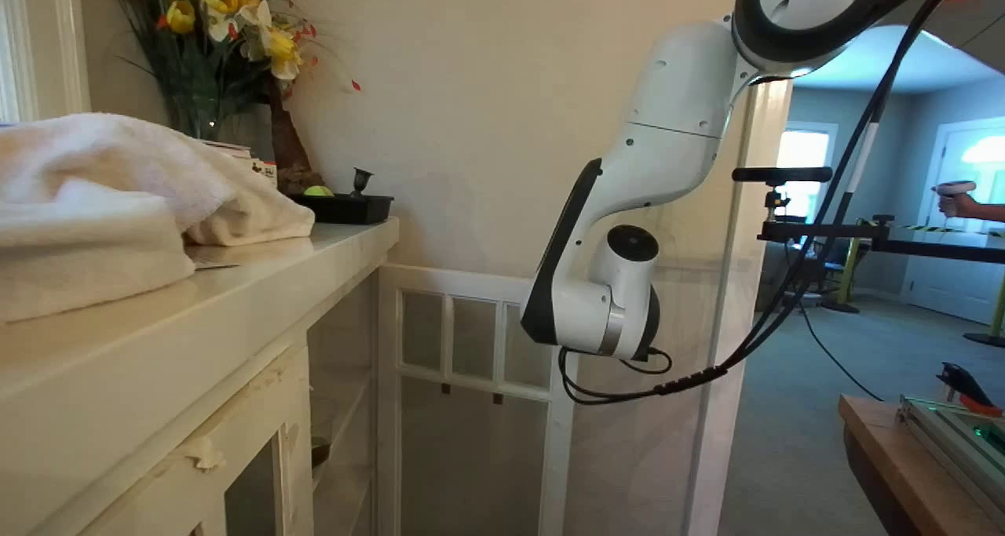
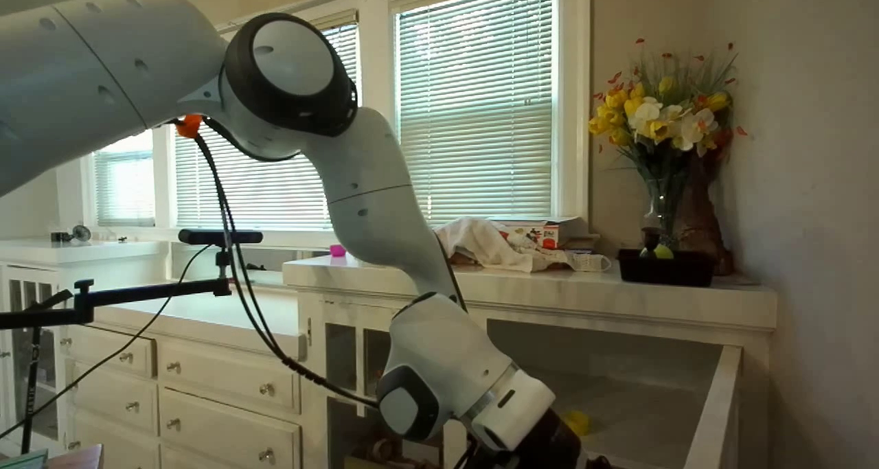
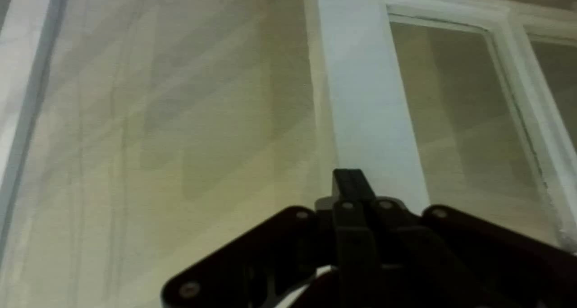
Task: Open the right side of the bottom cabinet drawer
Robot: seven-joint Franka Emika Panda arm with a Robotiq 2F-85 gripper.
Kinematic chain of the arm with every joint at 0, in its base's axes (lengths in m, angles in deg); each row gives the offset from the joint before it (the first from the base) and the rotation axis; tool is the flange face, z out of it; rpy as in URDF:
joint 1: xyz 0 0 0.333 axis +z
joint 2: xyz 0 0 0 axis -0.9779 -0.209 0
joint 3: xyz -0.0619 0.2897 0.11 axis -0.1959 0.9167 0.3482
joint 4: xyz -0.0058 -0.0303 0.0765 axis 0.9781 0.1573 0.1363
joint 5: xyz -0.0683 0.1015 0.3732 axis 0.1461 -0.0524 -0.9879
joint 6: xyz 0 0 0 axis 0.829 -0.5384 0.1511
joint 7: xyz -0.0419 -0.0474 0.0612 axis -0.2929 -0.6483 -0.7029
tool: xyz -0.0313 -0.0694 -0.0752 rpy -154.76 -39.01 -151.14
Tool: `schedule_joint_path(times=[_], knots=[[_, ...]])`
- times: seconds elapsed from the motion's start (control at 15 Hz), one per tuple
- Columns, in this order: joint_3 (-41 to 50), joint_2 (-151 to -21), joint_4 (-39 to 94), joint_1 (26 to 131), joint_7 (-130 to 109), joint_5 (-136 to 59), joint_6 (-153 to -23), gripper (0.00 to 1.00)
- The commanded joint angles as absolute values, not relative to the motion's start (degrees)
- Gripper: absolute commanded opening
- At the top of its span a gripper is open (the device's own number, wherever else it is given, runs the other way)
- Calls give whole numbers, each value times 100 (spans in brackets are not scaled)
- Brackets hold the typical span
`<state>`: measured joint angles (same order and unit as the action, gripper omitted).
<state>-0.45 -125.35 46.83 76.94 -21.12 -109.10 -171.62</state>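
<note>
The right side, a cream-white panelled door, stands swung out from the bottom cabinet drawer, close to the wall. Its top edge runs toward the camera in an exterior view. Behind it the cabinet's right opening shows its inside. My gripper is shut with nothing between its fingers. In the wrist view its tips overlap the door's outer upright; whether they touch cannot be told. The wrist hides the gripper in an exterior view. The door's lower part is out of frame.
A white towel, a black tray and a flower vase stand on the cabinet ledge. The wall is just beyond the door. Cables hang from the arm. A yellow object lies inside the cabinet.
</note>
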Motion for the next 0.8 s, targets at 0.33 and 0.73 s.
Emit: schedule_joint_path(times=[0.33,0.73], knots=[[-200,-12083,4864,7225,-1639,-10189,-16298,52],[36,-12089,5340,7237,-1220,-10107,-16740,65]])
